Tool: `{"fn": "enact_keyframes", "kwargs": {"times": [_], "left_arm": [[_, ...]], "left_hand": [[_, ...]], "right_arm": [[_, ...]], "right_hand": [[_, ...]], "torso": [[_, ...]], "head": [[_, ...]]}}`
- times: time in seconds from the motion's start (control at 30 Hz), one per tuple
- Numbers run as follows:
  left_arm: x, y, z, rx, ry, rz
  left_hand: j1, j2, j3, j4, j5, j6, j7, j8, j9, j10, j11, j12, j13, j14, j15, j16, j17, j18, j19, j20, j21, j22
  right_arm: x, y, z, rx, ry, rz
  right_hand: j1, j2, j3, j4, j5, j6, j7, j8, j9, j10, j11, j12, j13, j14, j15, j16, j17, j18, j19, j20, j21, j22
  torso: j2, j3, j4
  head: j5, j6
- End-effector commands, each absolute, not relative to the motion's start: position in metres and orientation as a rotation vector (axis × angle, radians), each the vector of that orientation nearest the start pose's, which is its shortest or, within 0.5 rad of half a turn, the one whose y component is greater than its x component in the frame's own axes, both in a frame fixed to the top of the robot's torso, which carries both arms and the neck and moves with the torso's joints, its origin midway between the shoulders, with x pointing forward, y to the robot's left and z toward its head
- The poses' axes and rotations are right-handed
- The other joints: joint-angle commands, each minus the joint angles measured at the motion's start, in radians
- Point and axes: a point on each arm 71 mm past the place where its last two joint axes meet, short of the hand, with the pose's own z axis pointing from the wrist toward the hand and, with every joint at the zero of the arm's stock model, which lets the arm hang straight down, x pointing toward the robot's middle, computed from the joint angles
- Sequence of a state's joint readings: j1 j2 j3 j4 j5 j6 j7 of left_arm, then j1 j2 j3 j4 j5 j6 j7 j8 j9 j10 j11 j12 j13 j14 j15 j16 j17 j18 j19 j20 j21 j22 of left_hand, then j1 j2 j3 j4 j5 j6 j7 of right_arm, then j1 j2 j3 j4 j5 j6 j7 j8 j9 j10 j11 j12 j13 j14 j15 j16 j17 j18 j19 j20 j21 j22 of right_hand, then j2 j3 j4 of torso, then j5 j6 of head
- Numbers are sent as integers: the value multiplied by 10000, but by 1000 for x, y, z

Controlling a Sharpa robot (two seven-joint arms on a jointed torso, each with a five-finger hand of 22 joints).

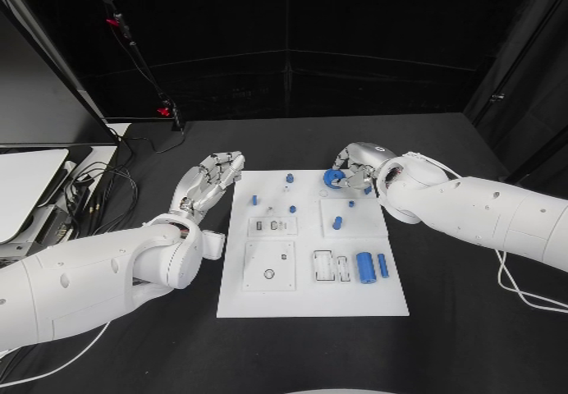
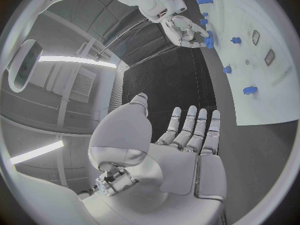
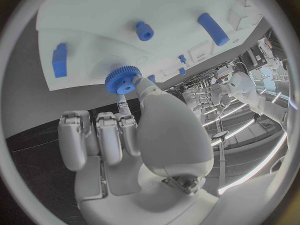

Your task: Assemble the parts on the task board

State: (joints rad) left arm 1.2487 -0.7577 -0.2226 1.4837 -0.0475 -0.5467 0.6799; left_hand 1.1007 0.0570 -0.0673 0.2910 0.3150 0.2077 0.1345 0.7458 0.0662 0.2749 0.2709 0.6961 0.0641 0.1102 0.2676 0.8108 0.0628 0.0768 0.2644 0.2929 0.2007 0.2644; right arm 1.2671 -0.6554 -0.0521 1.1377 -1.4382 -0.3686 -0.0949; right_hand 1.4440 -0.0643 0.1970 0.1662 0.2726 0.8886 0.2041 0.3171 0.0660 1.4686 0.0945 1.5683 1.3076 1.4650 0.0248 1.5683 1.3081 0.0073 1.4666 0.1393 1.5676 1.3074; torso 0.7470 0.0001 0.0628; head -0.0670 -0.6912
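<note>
Right hand — pinches a blue gear between thumb and a fingertip, the remaining fingers curled behind it; it sits at the far right corner of the task board, and whether the gear touches the plate or hangs just above it cannot be told. In the right wrist view the blue gear shows a toothed rim and a centre bore, held by its edge at the fingertips. Judged handling: light, rigid plastic, not fragile; the teeth give purchase, so a rim pinch suits it, leaving the bore free for seating — though so small a part could twist in the pinch if pressed off-axis. Left hand — holds nothing, fingers straight and slightly apart, lying beside the board's left edge near its far corner, well apart from the gear. Other parts on the board: small blue pegs near the far edge, a blue stub on the raised square plate right of centre, two blue cylinders lying side by side near the right edge, and recessed slots beside them.
</note>
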Motion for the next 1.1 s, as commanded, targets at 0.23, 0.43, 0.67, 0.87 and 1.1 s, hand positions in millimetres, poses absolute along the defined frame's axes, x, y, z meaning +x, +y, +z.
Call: {"fn": "enact_keyframes", "kwargs": {"times": [0.23, 0.43, 0.67, 0.87, 1.1], "left_arm": [[477, 190, -184, -6999, 10677, -15474], [477, 190, -184, -7001, 10685, -15481], [477, 190, -184, -6994, 10675, -15480], [477, 189, -184, -6989, 10675, -15486], [477, 189, -184, -6987, 10675, -15477]], "left_hand": [[46, 86, -45, 7, 44, 73, 1644, -66, -7, 71, -26, -20, 4, 75, 26, 33, 17, 69, -2, -11, 38, 9], [52, 91, -48, 7, 46, 76, 1644, -66, -6, 74, -27, -19, 4, 76, 26, 35, 17, 67, 4, -10, 44, 16], [60, 100, -49, 7, 50, 79, 1643, -66, -6, 77, -27, -17, 4, 78, 26, 36, 17, 66, 1, -10, 43, 12], [60, 100, -49, 7, 50, 79, 1643, -66, -6, 77, -27, -17, 4, 78, 26, 36, 17, 66, 1, -10, 43, 12], [60, 100, -49, 7, 50, 79, 1643, -66, -6, 77, -27, -17, 4, 78, 26, 36, 17, 66, 1, -10, 43, 12]], "right_arm": [[553, -199, -158, -557, 14981, 5798], [552, -173, -159, -881, 15174, 6284], [552, -145, -161, -1197, 15377, 6656], [557, -132, -162, -1346, 15381, 6672], [561, -125, -164, -1471, 15483, 6581]], "right_hand": [[-13, -29, 74, -31, 31, 648, -512, -122, -2, 1022, -70, 25, 2632, 1058, -47, 25, 2627, -73, 1042, -79, 32, 2634], [-19, -45, 79, -40, 33, 662, -503, -187, -4, 1022, -63, 25, 2632, 1058, -45, 25, 2627, -73, 1042, -79, 32, 2634], [-13, -46, 84, -47, 34, 668, -503, -203, -3, 1022, -62, 25, 2632, 1058, -44, 25, 2627, -73, 1042, -79, 32, 2634], [-6, -42, 96, -56, 38, 674, -499, -236, -4, 1022, -61, 25, 2632, 1058, -42, 25, 2627, -73, 1042, -78, 32, 2634], [-6, -42, 96, -56, 38, 674, -499, -236, -4, 1022, -61, 25, 2632, 1058, -42, 25, 2627, -73, 1042, -78, 32, 2634]], "torso": [[1, -5, 4], [8, 4, 23], [21, 5, 29], [10, -10, 28], [11, 4, -9]], "head": [[15, 46], [88, 61], [244, 76], [308, 62], [371, 57]]}}
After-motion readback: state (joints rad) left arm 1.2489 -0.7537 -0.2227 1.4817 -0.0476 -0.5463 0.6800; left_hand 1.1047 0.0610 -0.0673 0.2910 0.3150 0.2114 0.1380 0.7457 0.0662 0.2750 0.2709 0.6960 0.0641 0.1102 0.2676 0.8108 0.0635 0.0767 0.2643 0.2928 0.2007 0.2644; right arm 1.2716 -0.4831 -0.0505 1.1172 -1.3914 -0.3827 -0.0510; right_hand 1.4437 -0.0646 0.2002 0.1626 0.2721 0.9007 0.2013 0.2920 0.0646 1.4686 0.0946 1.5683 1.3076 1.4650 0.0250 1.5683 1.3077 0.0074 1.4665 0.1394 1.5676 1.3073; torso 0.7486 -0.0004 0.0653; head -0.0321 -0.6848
